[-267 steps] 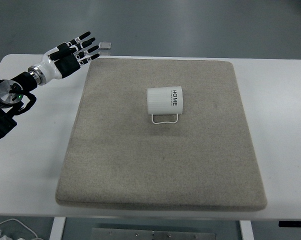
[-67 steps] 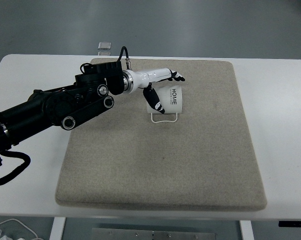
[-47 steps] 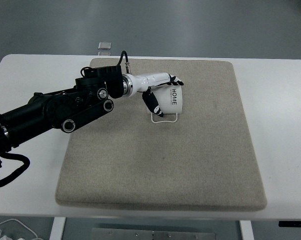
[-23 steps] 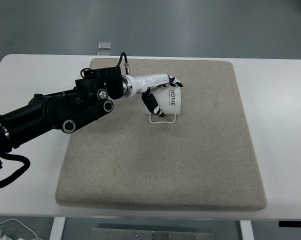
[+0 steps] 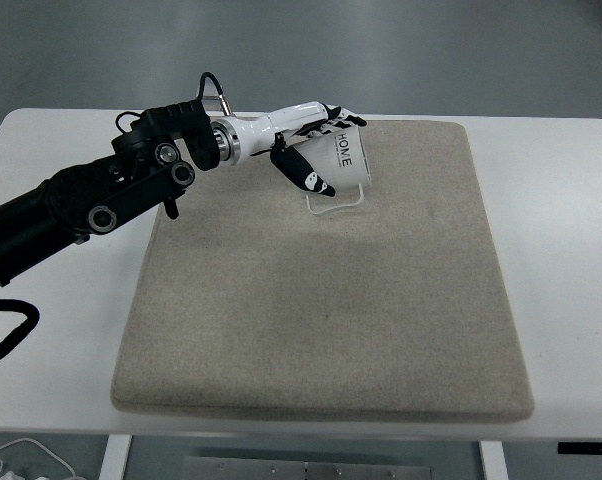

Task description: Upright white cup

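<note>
The white cup, printed HOME, hangs tilted a little above the grey mat, its thin handle pointing toward the near side. My left hand is shut on the cup: fingers lie over its top side and the black-tipped thumb presses its near side. The black left arm stretches in from the left edge. The cup's mouth faces right, away from the hand. My right arm does not show.
The mat covers most of the white table. A small grey square object lies at the table's far edge, behind the arm. A white cable lies below the table's near left corner.
My left hand closed around the cup and lifted it off the mat, carrying it up and toward the far edge while tilting it. The arm reached in rightward.
</note>
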